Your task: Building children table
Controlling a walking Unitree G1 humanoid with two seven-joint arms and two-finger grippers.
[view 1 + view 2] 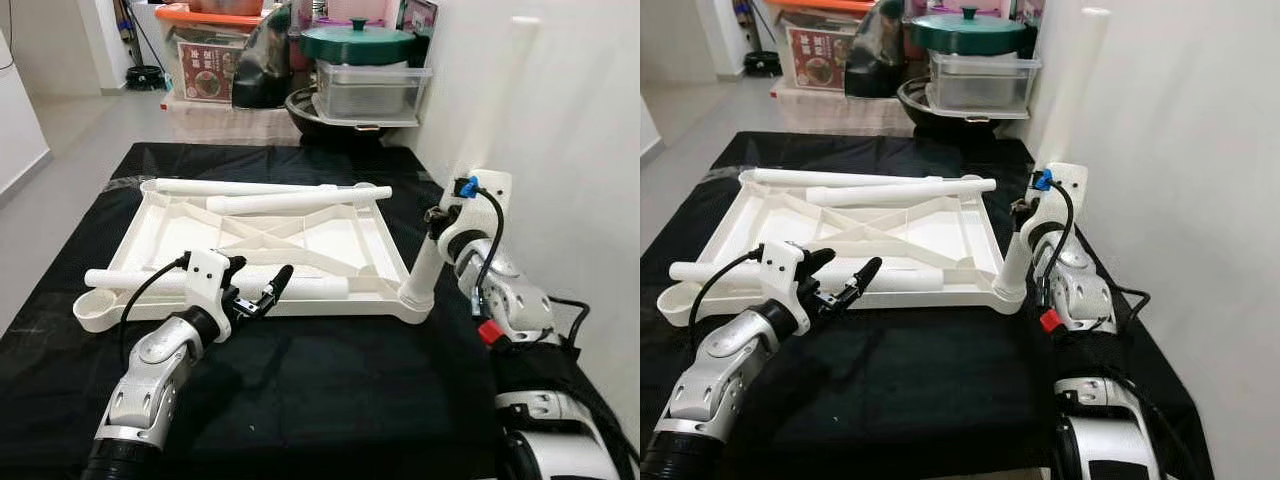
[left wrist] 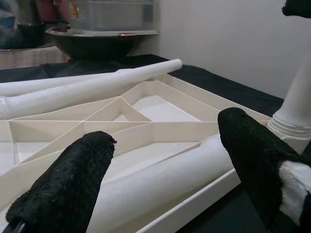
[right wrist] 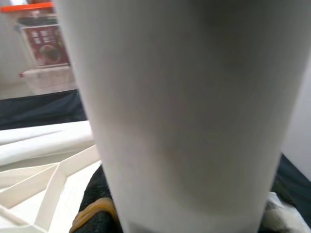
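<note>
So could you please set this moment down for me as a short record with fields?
surface: black cloth
tabletop: white, upside down, ribs showing
fitted leg: upright in the near right corner socket
loose legs: two at the far edge; one at the near edge
right gripper: around the upright leg
left gripper: open, over the near loose leg
background: green-lidded pot on a clear box

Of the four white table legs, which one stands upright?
The table leg at the tabletop's near right corner, held by the right gripper, stands upright in its socket. The other three lie flat on the upturned tabletop.
</note>
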